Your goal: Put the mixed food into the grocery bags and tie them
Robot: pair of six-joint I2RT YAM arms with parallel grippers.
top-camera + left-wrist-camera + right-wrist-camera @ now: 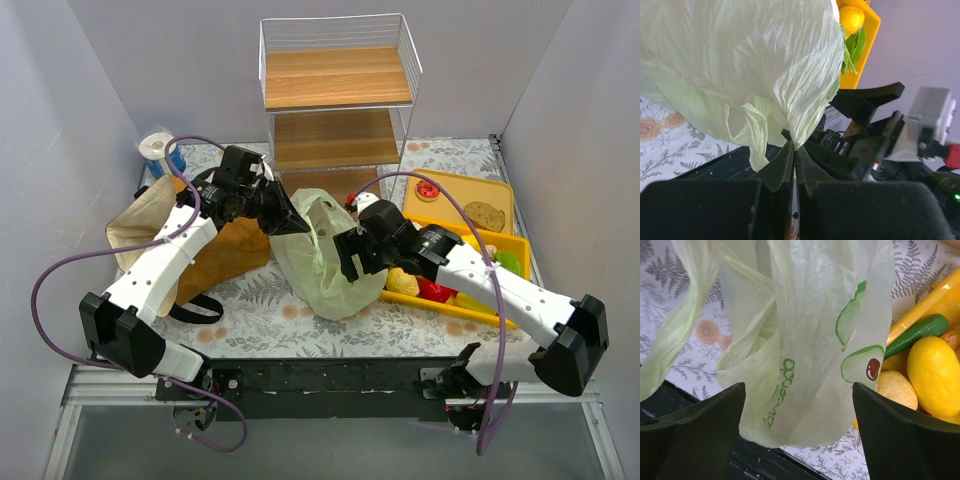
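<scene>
Produce (437,289) fills yellow tray (450,309) — left fingers (791,159) pinch green bag (320,265), right fingers (347,258) spread around it.

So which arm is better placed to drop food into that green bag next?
Likely the right: the right end effector is open beside the food in the yellow tray, while the left end effector is shut on the green bag.

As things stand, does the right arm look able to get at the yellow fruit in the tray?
Probably yes: the right pincer is open and the yellow fruit lies uncovered beside it, though the green bag hangs between its fingers.
</scene>
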